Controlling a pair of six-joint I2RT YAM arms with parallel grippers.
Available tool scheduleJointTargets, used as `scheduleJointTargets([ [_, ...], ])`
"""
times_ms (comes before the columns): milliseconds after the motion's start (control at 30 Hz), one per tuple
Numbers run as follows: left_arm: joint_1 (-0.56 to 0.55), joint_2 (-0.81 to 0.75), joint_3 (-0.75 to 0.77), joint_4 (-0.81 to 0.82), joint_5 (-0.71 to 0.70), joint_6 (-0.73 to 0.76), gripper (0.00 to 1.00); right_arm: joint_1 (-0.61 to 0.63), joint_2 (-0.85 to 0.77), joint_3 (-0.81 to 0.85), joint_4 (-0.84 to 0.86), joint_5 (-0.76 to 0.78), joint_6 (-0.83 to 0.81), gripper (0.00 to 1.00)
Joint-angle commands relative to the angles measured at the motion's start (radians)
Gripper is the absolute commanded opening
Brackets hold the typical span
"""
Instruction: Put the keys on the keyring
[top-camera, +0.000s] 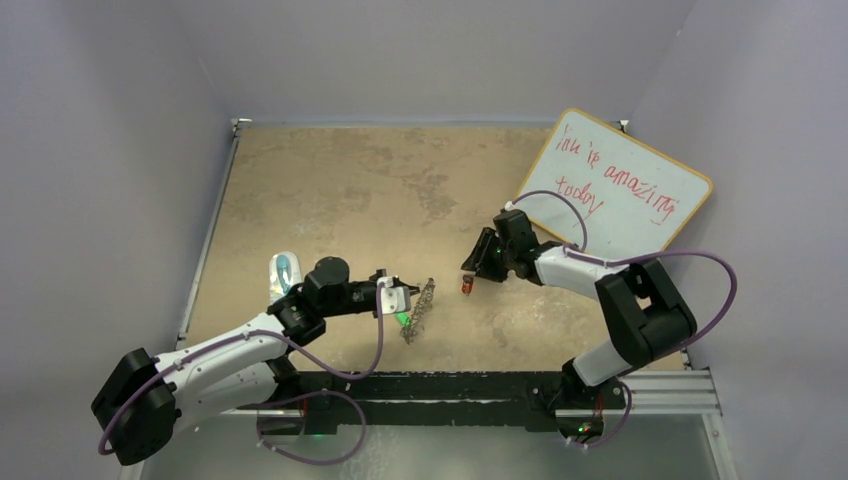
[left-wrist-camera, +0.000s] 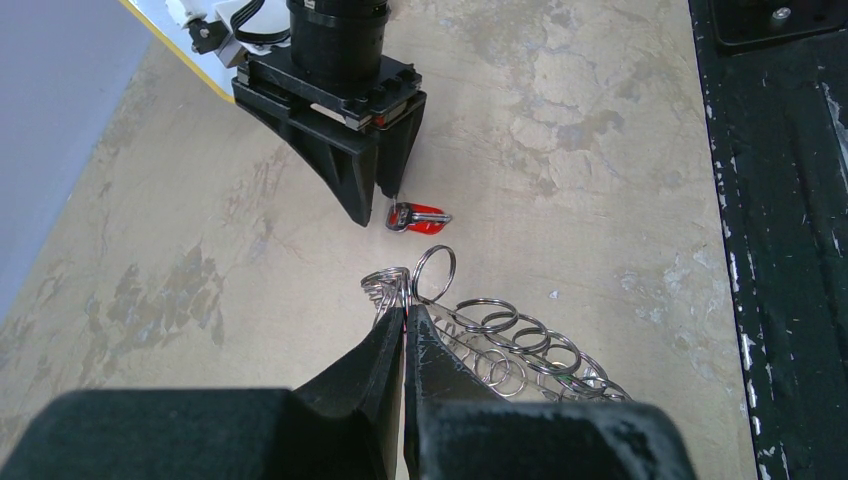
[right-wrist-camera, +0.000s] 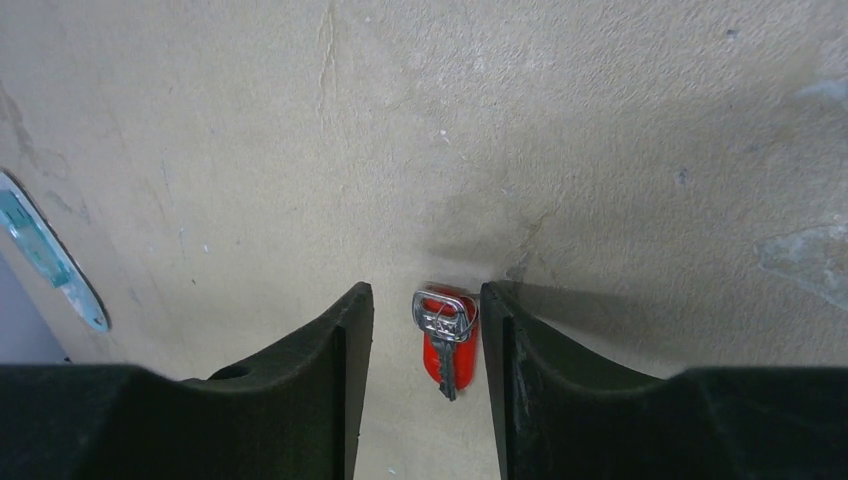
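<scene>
The keyring (top-camera: 421, 305) stands tilted on edge at the table's middle front; in the left wrist view its fringe of small loops (left-wrist-camera: 505, 340) fans out to the right. My left gripper (top-camera: 405, 300) (left-wrist-camera: 405, 312) is shut on the keyring's rim. A green key (top-camera: 401, 320) shows just below the gripper, by the ring. The red key (top-camera: 467, 286) (left-wrist-camera: 417, 217) lies flat on the table. My right gripper (top-camera: 471, 272) (right-wrist-camera: 425, 305) is open and low over the red key (right-wrist-camera: 447, 342), one finger on each side, not touching it. It also shows in the left wrist view (left-wrist-camera: 377, 212).
A clear bluish plastic object (top-camera: 284, 273) (right-wrist-camera: 45, 258) lies left of the left arm. A whiteboard (top-camera: 620, 185) with red writing leans at the back right. A black rail (top-camera: 480, 385) runs along the table's front edge.
</scene>
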Motion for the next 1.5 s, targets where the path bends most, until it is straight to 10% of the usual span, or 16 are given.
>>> scheduleJointTargets([
  [0, -0.007, -0.018, 0.018, 0.033, 0.014, 0.014, 0.00, -0.006, -0.023, -0.001, -0.121, 0.040, 0.035, 0.49],
  [233, -0.008, -0.019, 0.014, 0.035, 0.016, 0.010, 0.00, -0.008, -0.006, -0.014, -0.127, 0.011, 0.032, 0.43],
  [567, -0.010, -0.022, 0.011, 0.033, 0.012, 0.009, 0.00, -0.008, -0.003, -0.004, -0.091, -0.019, 0.043, 0.00],
  [933, -0.011, -0.013, 0.010, 0.046, 0.012, 0.003, 0.00, -0.006, -0.111, 0.108, -0.132, 0.075, -0.245, 0.00],
  [1467, -0.017, -0.007, -0.014, 0.119, 0.036, -0.006, 0.00, 0.046, -0.388, 0.074, 0.033, -0.329, -0.623, 0.00],
])
